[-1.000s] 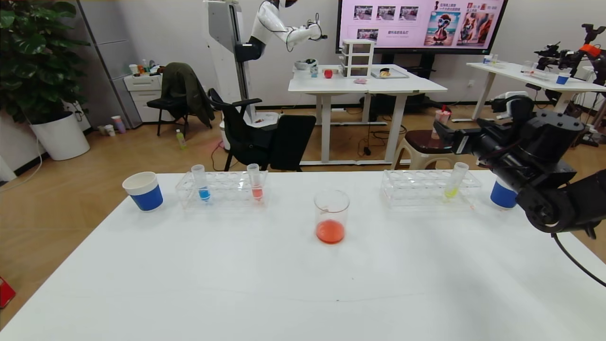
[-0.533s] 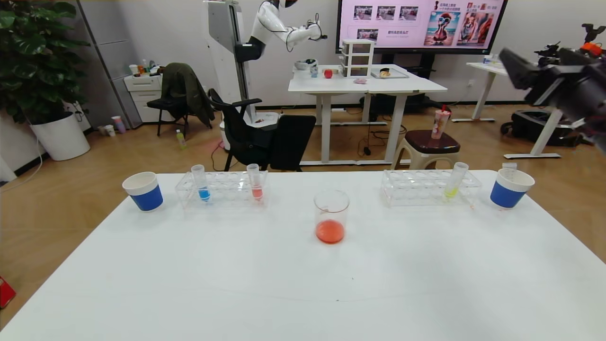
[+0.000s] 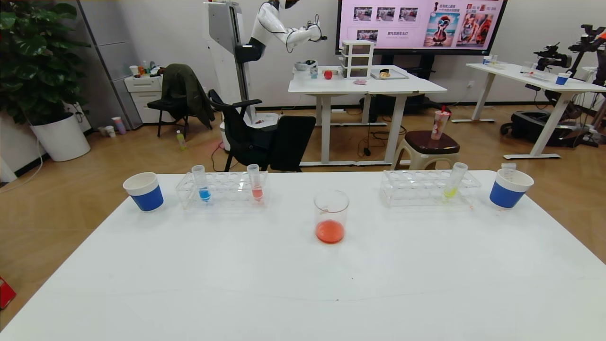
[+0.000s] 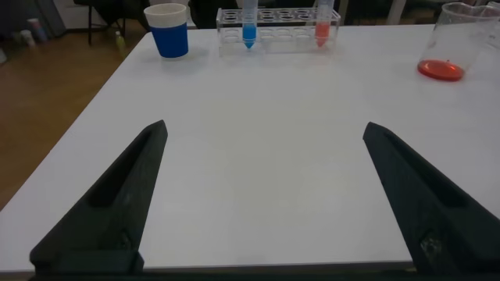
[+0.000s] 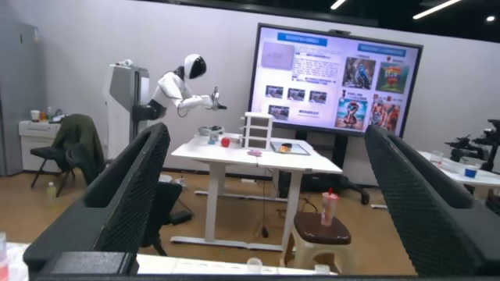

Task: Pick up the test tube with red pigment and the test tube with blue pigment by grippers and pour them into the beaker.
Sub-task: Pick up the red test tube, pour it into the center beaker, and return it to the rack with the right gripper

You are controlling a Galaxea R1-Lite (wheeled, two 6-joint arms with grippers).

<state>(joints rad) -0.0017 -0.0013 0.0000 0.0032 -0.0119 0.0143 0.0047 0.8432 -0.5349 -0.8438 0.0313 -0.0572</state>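
White bench is seen from the head view, carrying the beaker at its middle with orange-red liquid at the bottom. The test tube with blue pigment and a paler red tube are stood upright in the left rack. No arm is shown here.

From the left wrist, the left gripper is held spread wide above the bench.

From the right wrist, the right gripper is spread wide, pointed toward the room.

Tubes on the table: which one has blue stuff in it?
The test tube with blue pigment, standing at the left end of the left rack, nearest the left paper cup. Its rack neighbour holds red, and the tube in the right rack yellow-green.
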